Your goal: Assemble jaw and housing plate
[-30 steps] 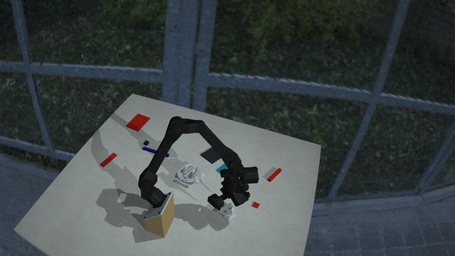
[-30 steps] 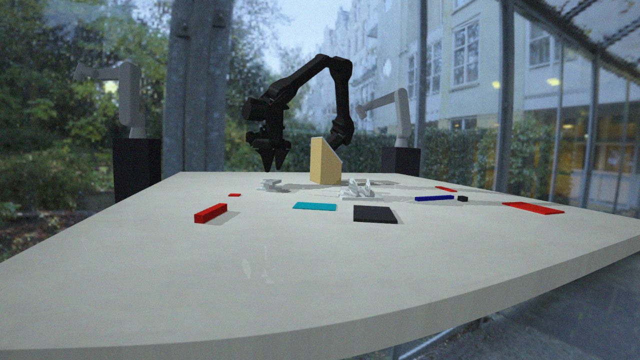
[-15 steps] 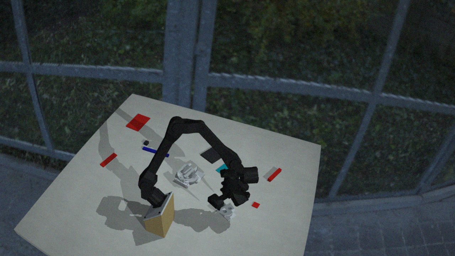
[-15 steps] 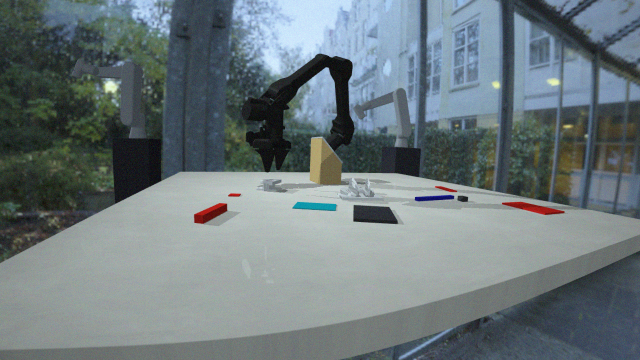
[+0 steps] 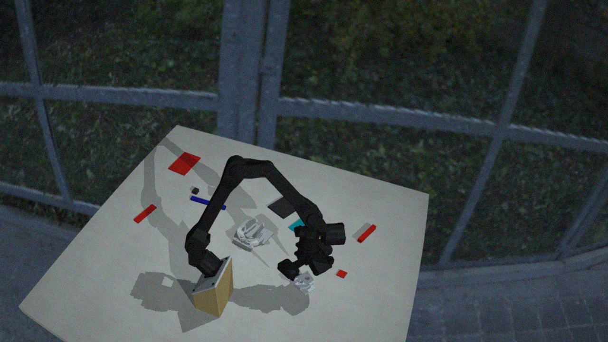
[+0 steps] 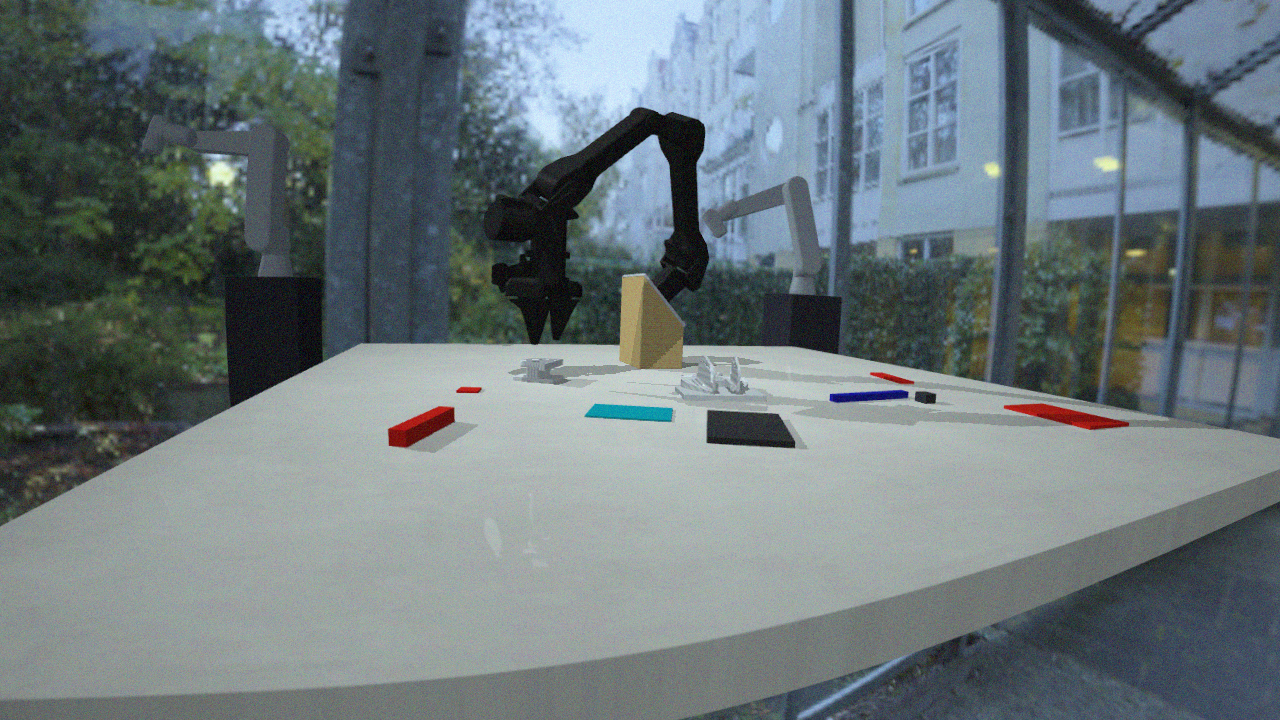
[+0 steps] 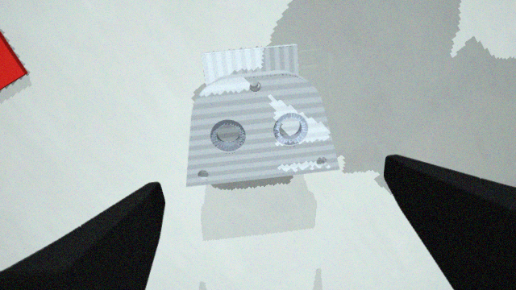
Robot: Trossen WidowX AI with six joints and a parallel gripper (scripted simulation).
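The light grey housing plate (image 5: 304, 281) (image 6: 542, 364) (image 7: 258, 155) lies face up, raised a little above the table, with two large round holes and three small ones. My gripper (image 6: 546, 340) (image 7: 275, 179) is open and empty above it, with the fingers pointing down; in the wrist view the fingertips stand to either side of the plate's lower edge. The grey base (image 5: 242, 244) (image 6: 757, 396) stands apart from the plate, with jaw pieces (image 5: 251, 230) (image 6: 735, 376) upright on it. The pins are too small to make out, and I cannot tell whether the teeth mesh.
A small red tile (image 5: 341, 273) (image 6: 468, 389) lies near the plate. A red bar (image 5: 366, 233) (image 6: 420, 427), teal tile (image 5: 295, 224) (image 6: 629, 412), black slab (image 5: 281, 207) (image 6: 750, 428) and blue bar (image 5: 198, 199) (image 6: 868, 395) lie around. The wooden wedge (image 5: 206, 299) (image 6: 651, 335) carries my arm.
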